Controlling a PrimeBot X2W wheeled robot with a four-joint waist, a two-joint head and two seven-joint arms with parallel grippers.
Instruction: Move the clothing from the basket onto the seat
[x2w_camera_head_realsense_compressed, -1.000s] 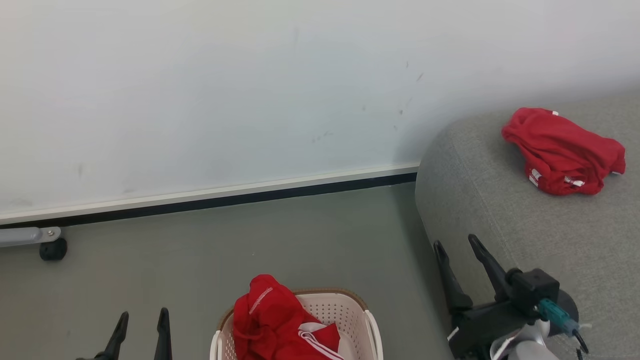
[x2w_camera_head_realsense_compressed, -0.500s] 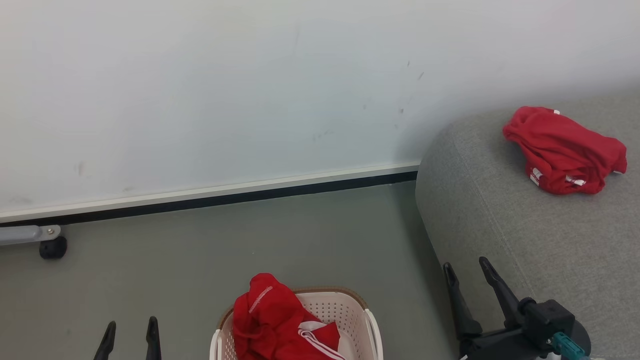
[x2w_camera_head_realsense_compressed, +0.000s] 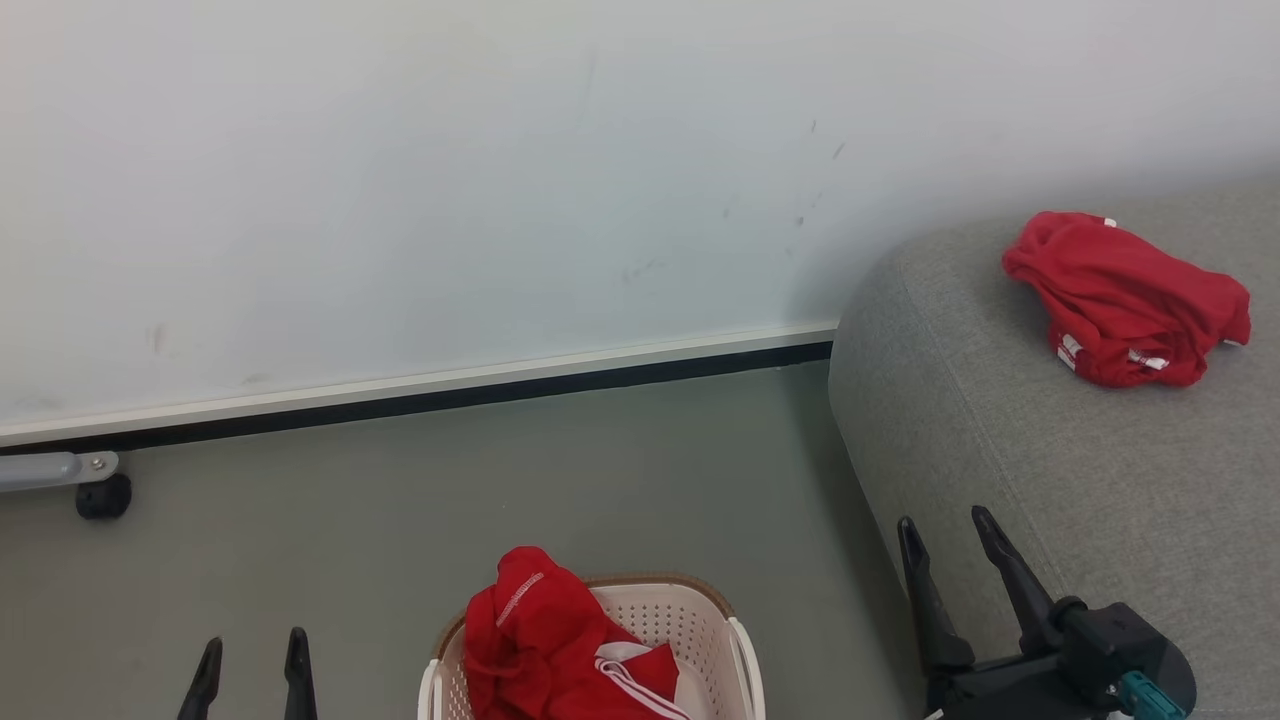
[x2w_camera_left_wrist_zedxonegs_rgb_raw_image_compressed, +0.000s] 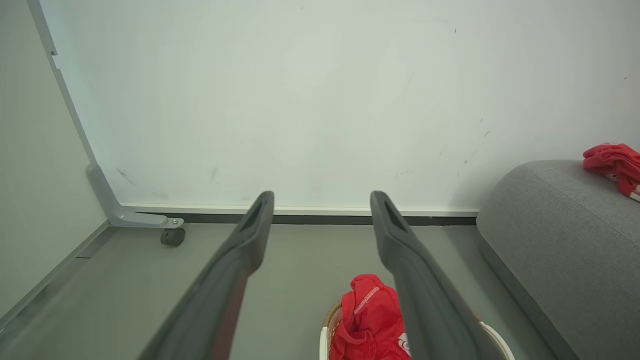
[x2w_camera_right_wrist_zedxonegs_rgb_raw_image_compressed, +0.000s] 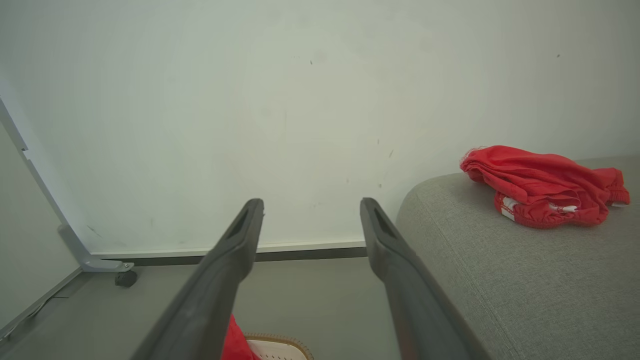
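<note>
Red clothing (x2w_camera_head_realsense_compressed: 545, 640) with white stripe trim is heaped in the cream basket (x2w_camera_head_realsense_compressed: 745, 650) at the bottom centre of the head view; the same clothing (x2w_camera_left_wrist_zedxonegs_rgb_raw_image_compressed: 367, 320) pokes up in the left wrist view. Another red garment (x2w_camera_head_realsense_compressed: 1125, 300) lies crumpled on top of the grey seat (x2w_camera_head_realsense_compressed: 1000, 440) at the right, also seen as the garment (x2w_camera_right_wrist_zedxonegs_rgb_raw_image_compressed: 542, 186) on the seat (x2w_camera_right_wrist_zedxonegs_rgb_raw_image_compressed: 525, 280). My left gripper (x2w_camera_head_realsense_compressed: 252, 652) stands open left of the basket, holding nothing. My right gripper (x2w_camera_head_realsense_compressed: 945, 530) is open and empty beside the seat's front corner.
A white wall panel (x2w_camera_head_realsense_compressed: 450, 200) with a dark base strip runs across the back. Its grey foot with a black caster (x2w_camera_head_realsense_compressed: 100, 495) sits at the far left. Grey floor (x2w_camera_head_realsense_compressed: 500, 480) lies between the panel, basket and seat.
The right gripper has moved back and slightly right along the seat's edge. The left gripper has shifted a little left. Clothing and basket are unmoved.
</note>
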